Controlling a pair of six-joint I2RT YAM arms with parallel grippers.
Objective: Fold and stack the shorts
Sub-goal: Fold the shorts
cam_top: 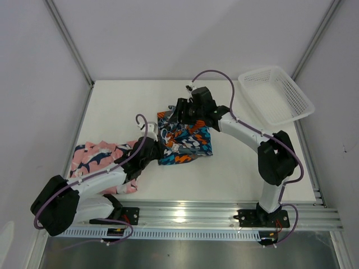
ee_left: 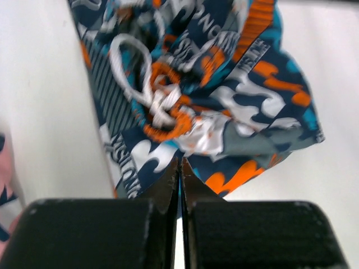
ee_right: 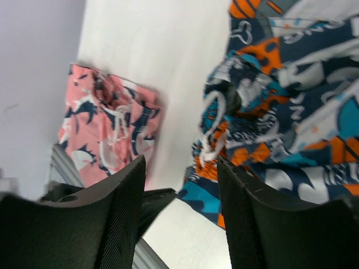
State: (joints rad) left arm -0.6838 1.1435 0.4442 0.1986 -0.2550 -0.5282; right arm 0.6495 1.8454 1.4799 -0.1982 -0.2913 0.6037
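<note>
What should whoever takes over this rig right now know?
Left gripper: shut, tips at the near edge of the patterned shorts; cannot tell if fabric is pinched.
Right gripper: open, empty, over the far side of the same shorts.
Patterned shorts: mid-table, bunched, drawstring showing, not a neat fold.
Pink shorts: near left of the table, rumpled, partly under the left arm, apart from the patterned pair.
Done: nothing folded flat, nothing stacked.
Left: finish folding the patterned shorts, fold the pink shorts, then stack one on the other.
</note>
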